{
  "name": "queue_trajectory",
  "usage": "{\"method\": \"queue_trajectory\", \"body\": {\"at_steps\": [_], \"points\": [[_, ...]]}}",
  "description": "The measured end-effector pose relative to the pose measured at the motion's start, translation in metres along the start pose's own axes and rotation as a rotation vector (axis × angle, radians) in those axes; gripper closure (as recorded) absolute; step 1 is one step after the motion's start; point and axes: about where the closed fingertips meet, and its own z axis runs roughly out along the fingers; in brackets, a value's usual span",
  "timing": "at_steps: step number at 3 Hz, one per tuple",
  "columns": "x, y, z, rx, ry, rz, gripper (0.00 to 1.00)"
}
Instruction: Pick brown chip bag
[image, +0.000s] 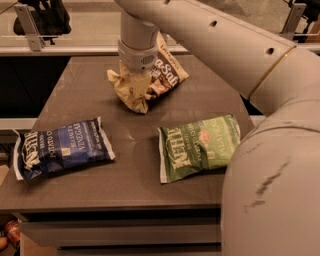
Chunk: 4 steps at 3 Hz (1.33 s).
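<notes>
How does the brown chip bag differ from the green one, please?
The brown chip bag is crumpled and bunched far back on the table, with the claw down on it; the green chip bag lies flat nearer the front, untouched. One is dark brown and cream, the other green. Both are similar-sized bags.

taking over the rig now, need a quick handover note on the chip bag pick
Gripper: down on the crumpled cream end of the wrinkly dark brown and cream chip bag, at the back of the grey-brown table; hold not confirmed.
Done: reach to the bag.
Left: confirm the hold, lift it clear.
Navy blue vinegar bag front left, green jalapeno bag front right, both flat.
</notes>
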Motion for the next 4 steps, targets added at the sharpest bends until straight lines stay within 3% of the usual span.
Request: {"method": "queue_trajectory", "body": {"at_steps": [4], "points": [[0.001,-0.025,-0.074,0.108,0.129,-0.081,1.00]]}}
